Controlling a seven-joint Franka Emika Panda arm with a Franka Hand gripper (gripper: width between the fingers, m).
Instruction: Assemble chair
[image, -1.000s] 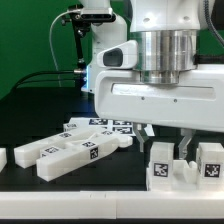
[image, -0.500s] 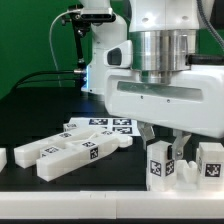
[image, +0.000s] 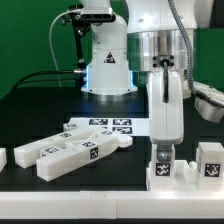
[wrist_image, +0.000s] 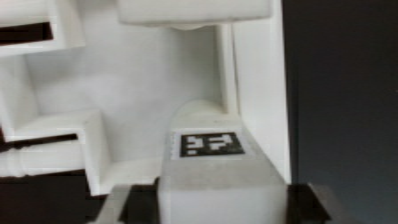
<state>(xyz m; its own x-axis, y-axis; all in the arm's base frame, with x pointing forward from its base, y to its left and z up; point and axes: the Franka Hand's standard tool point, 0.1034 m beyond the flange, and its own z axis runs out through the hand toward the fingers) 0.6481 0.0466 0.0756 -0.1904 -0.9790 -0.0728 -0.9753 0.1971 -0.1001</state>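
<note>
Matte-white chunky chair bar, square-tagged, between dark fingers.

One arm, one gripper, one marker board. Among chair pieces: one small block, one overlapping pile (count unclear), two tagged uprights: middle upright, edge upright.

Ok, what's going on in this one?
A single robot arm is putting together a white chair from loose parts. Its claw points straight down and appears closed on an upright tagged block, which sits against a larger white part. A second tagged block stands just beside it, toward the exterior view's right. The other chair pieces lie loose in a pile toward the exterior view's left, away from the claw.
</note>
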